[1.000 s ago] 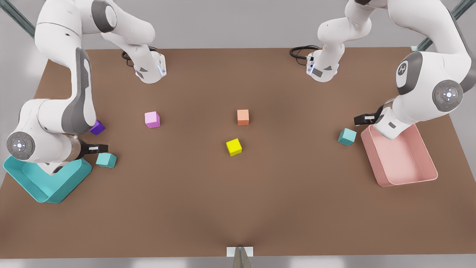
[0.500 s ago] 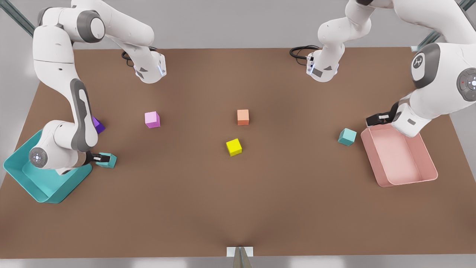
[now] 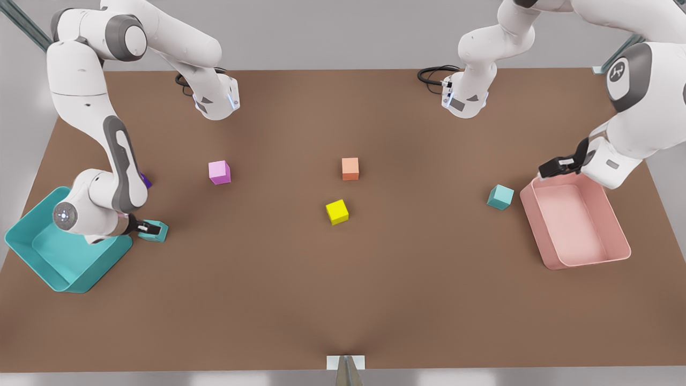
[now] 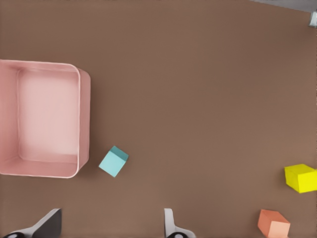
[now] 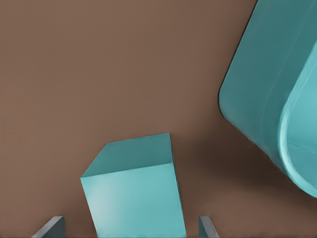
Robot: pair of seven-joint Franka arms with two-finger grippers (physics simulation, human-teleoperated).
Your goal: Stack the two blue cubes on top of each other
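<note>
The right gripper (image 3: 151,229) sits low over a blue cube (image 3: 156,231) near the table's (image 3: 343,300) edge at the front view's left, just beside the teal bin (image 3: 59,262). Its fingers (image 5: 207,228) are spread either side of the cube, apart from its faces. The left gripper (image 3: 552,167), fingers wide with nothing between them, hangs above the pink tray's (image 3: 589,261) far corner. The second blue cube (image 3: 500,197) rests near that tray, toward the table's middle.
</note>
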